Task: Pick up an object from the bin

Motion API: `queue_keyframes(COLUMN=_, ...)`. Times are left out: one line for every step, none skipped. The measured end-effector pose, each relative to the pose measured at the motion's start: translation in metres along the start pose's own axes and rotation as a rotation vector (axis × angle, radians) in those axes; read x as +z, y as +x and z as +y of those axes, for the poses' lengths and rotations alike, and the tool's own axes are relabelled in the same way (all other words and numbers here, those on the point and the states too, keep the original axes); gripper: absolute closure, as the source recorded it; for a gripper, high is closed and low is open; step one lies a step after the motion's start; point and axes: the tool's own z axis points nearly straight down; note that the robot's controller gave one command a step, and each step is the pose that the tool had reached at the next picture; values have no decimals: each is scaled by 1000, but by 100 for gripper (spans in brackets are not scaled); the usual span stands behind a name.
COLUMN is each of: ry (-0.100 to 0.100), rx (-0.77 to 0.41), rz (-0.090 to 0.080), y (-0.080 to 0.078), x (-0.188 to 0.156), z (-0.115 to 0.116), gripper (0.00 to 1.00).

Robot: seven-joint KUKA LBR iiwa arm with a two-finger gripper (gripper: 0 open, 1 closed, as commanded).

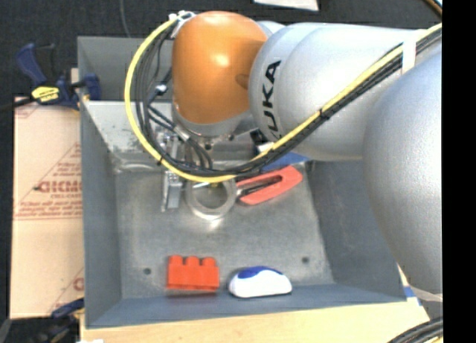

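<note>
Risks, judged from the present layout:
- The arm (349, 103) and its orange cover (212, 62) hide most of the contact zone. Whether the gripper sits square to anything cannot be checked from this view, so a close could catch nothing.
- The yellow cable (372, 77) loops low round the wrist, just above the ring. It might brush loose things if the wrist goes lower or turns.
- The red-handled tool (271, 185) lies against the ring's right side. Lifting the ring may drag or tip it.
- The ring (210, 202), pale and round, looks smooth. A grip on its rim from one side could slip or shove it across the bin (275, 237).

Pose: the arm reaches in from the right and bends down steeply, with the wrist low over the far middle of the bin floor. The gripper (186, 185) is just left of the ring and above it, very near or touching; which of the two I cannot tell. How far it is open I cannot tell, and nothing is seen held in it.

Likely target: the ring, as it is nearest.

Well apart from the ring, toward the near wall: an orange-red brick (193, 272) to its near left and a white and blue lump (259, 283) to its near right.
</note>
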Motion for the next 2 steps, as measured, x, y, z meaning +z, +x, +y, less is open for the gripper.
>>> queue_keyframes(ry=0, rx=0, rz=0, y=0, x=0, z=0, gripper=0)
queue_keyframes(ry=-3, rx=-10, rz=-3, y=-4, x=6, z=-17, gripper=0)
